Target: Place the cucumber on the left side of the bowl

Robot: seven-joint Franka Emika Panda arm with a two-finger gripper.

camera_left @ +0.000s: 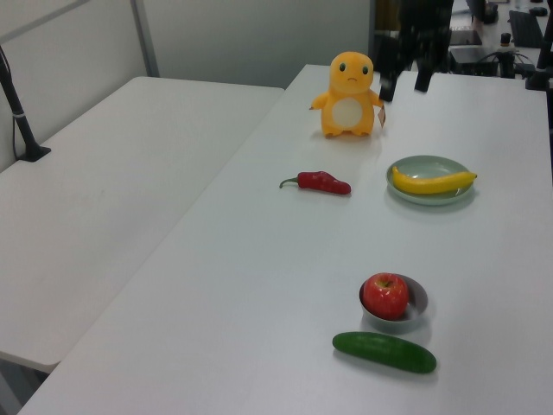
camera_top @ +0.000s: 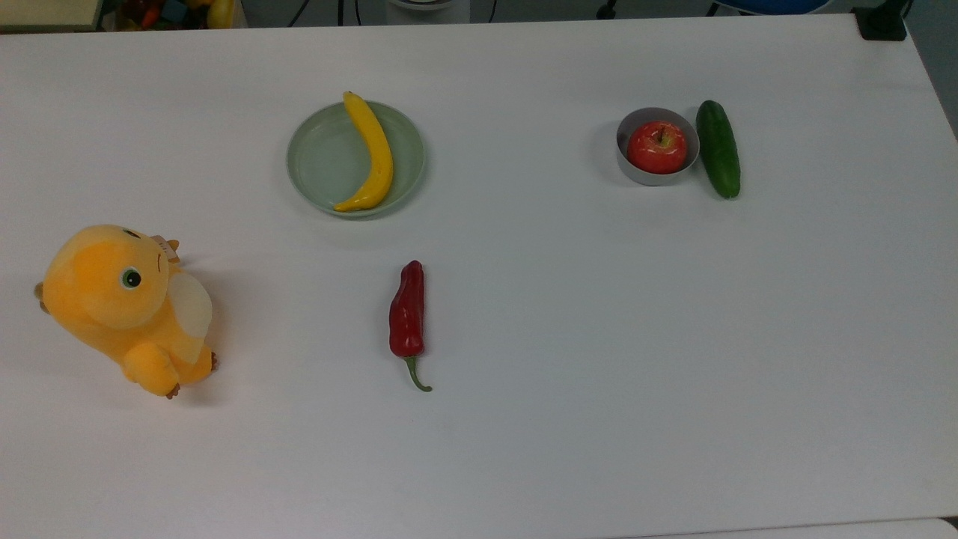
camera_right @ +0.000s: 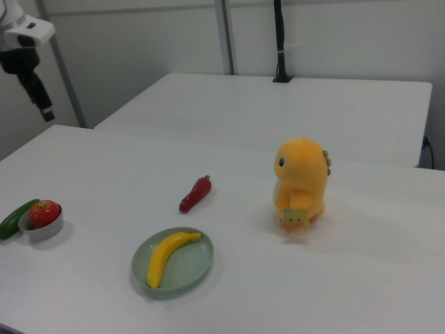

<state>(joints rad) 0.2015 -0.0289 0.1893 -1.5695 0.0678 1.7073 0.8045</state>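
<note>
1. Status. The cucumber point(camera_top: 718, 148) lies flat on the tabletop point(camera_top: 524, 299), free of the gripper point(camera_left: 404, 79). The gripper hangs high above the far end of the tabletop in the left view, well apart from the cucumber. Its jaws stand wide apart and hold nothing.

2. Position. In the top view the cucumber lies along the top view's right side of the bowl point(camera_top: 644, 176), parallel to the bowl's wall and just beside it; contact cannot be confirmed. In the right view it lies on the right view's left of the bowl. The bowl holds a red apple point(camera_top: 657, 147).

3. Step in hand. Judged from this layout, placement is done and only clearance and checking are left.
- Route any further travel high and away from the bowl, so that nothing nudges the cucumber.
- Confirm that the cucumber is at rest. Its round body may roll if the tabletop is jarred.
- Do not re-grasp unless the side is judged wrong.

4. Appearance. The cucumber is dark green, smooth and slightly glossy, a stubby cylinder with rounded ends, somewhat longer than the bowl is wide.
</note>
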